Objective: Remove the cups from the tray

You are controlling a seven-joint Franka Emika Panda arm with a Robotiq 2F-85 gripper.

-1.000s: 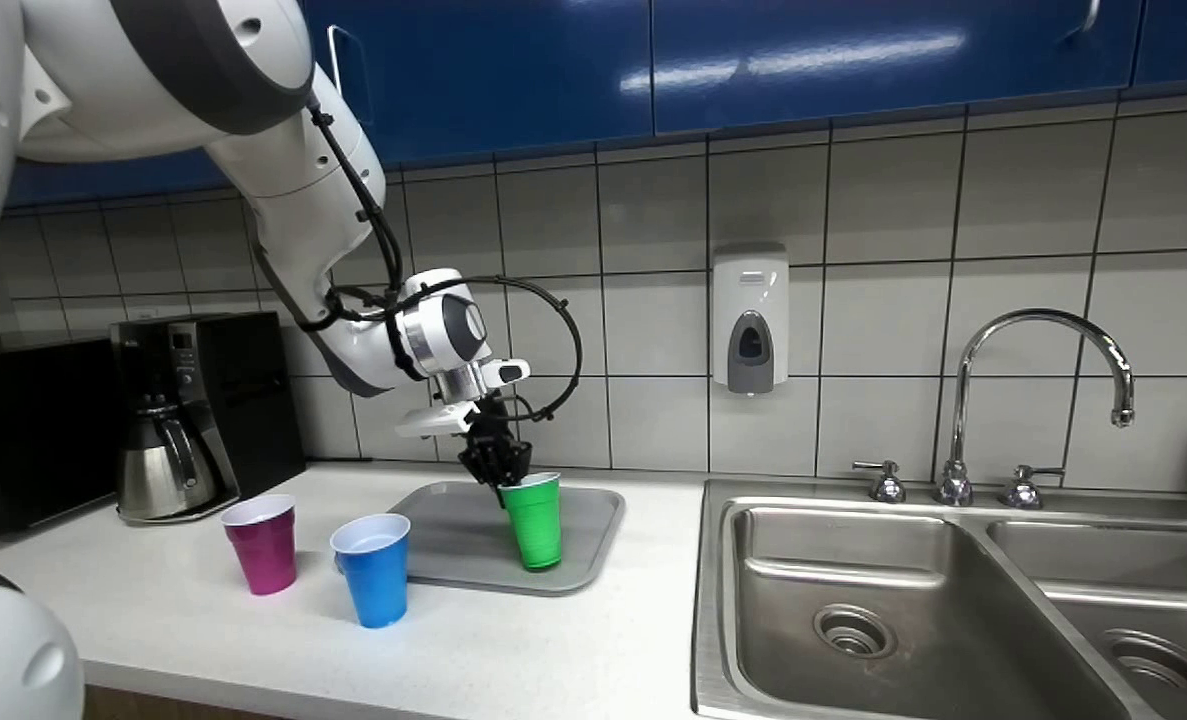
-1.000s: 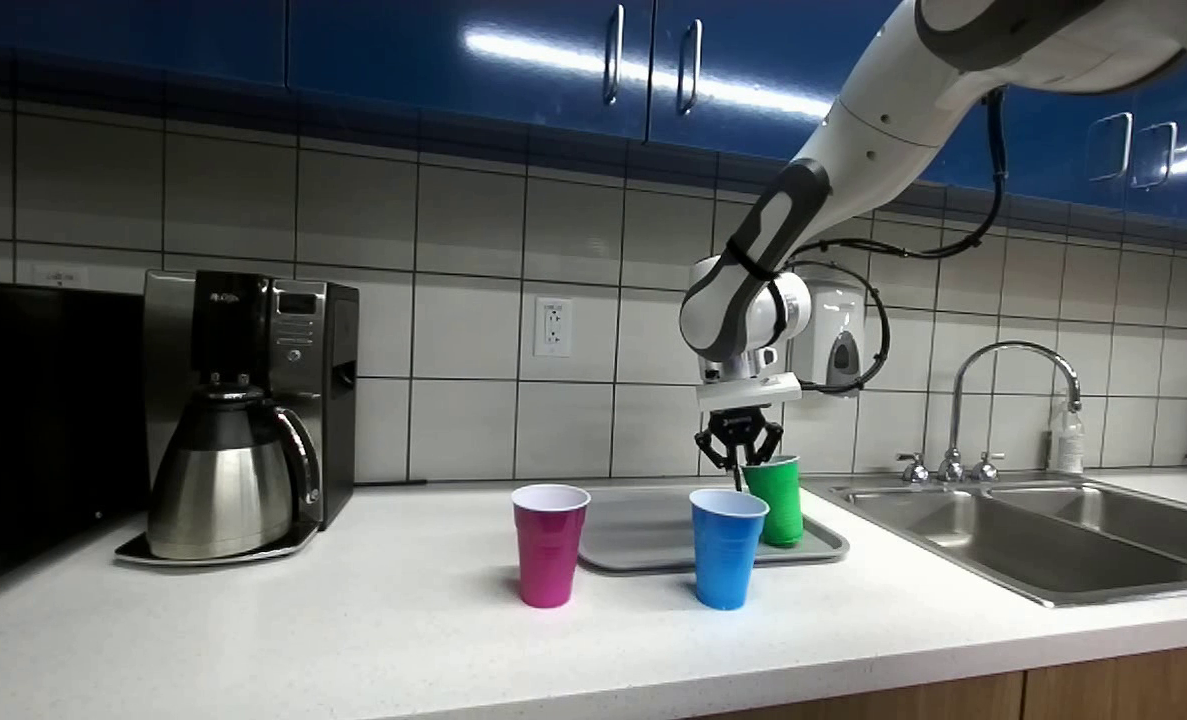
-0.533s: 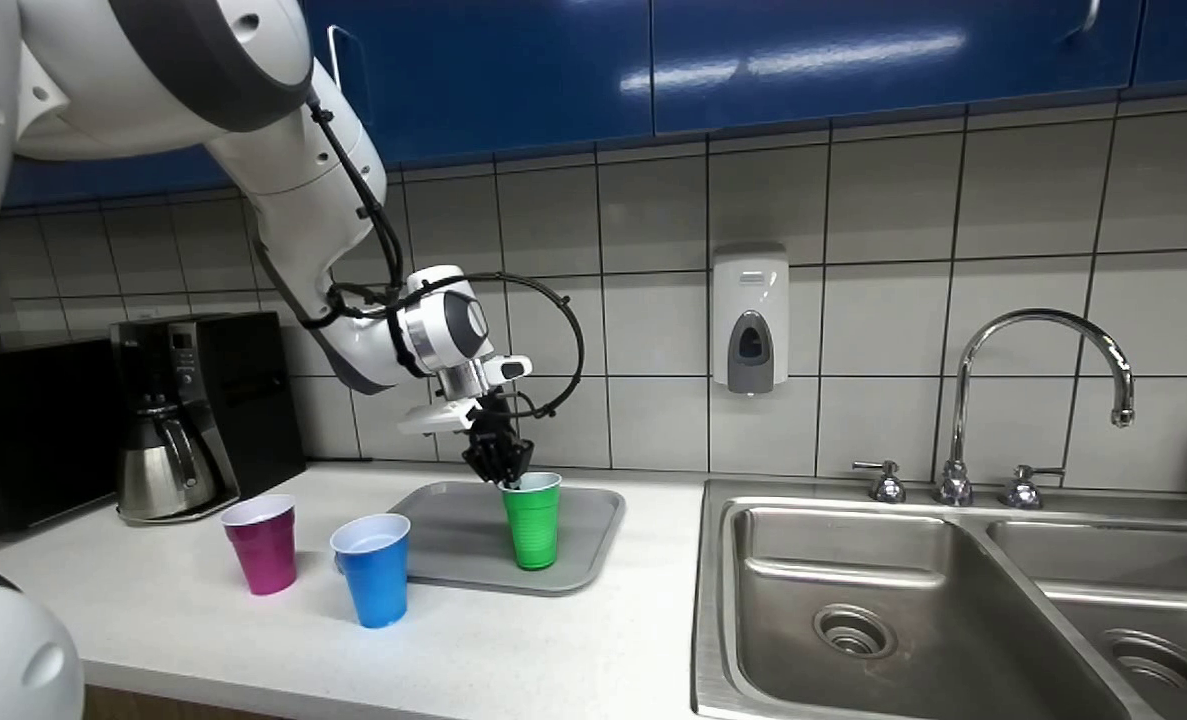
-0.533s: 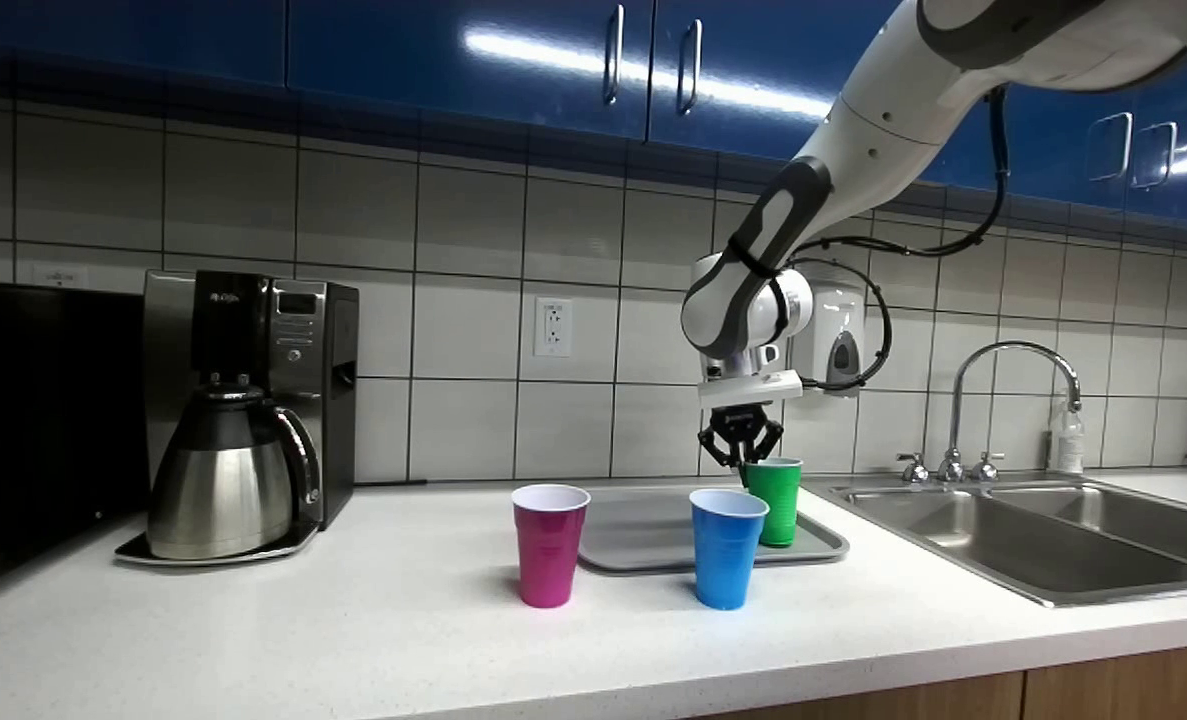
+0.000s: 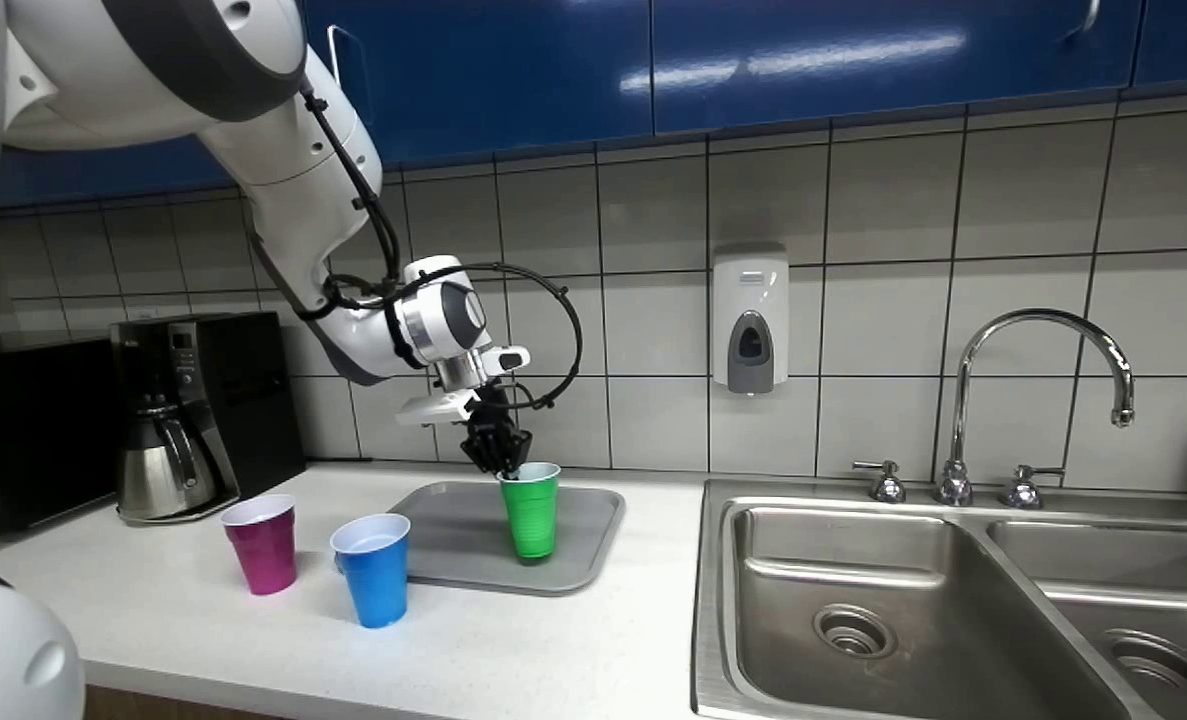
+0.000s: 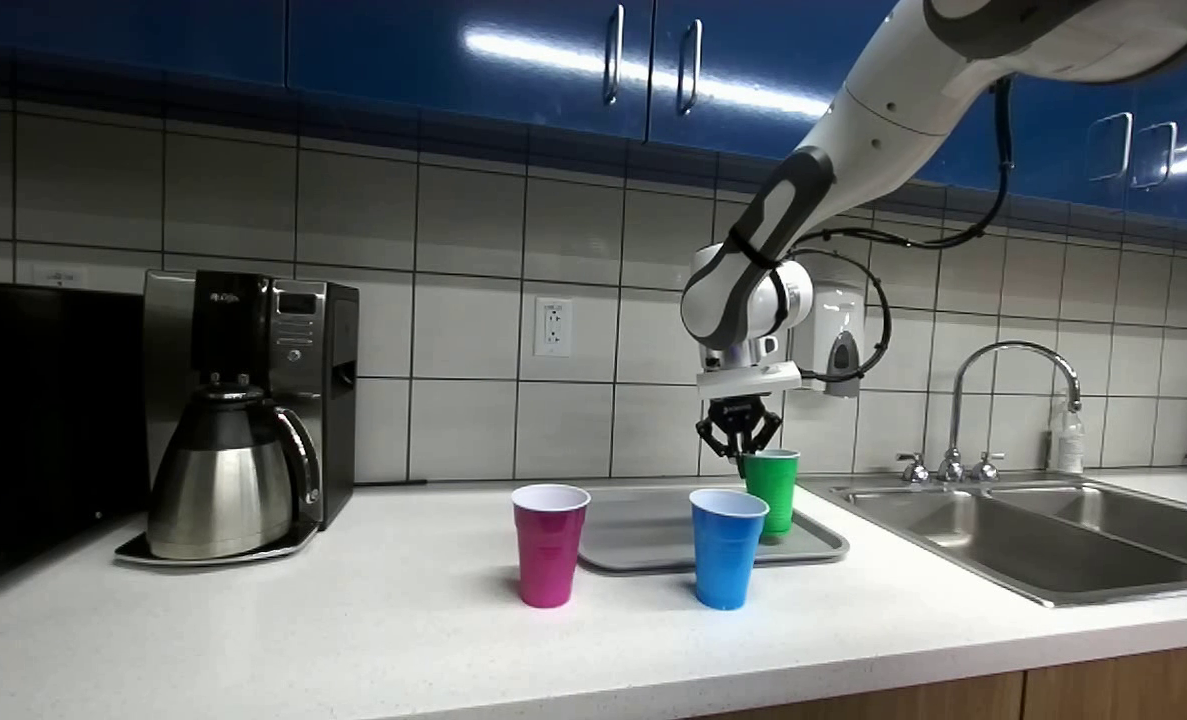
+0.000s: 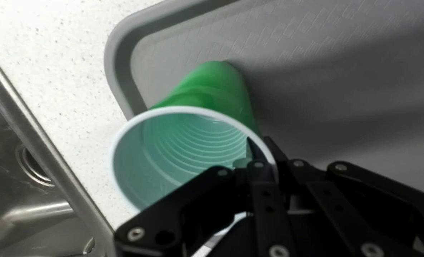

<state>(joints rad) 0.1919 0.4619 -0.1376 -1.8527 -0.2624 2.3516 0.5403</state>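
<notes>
Gripper (image 7: 265, 152) is pinched nearly closed on the rim wall of the green plastic cup (image 5: 530, 515), which is over the grey tray (image 5: 443, 535); probably light, flexy, slick, so the likely stiffer lip suits holding.

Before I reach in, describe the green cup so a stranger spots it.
Beside the steel sink lies a grey tray. Over its sink-side end is the green cup. Only it, not the magenta cup or blue cup, is gripped by the hand.
</notes>
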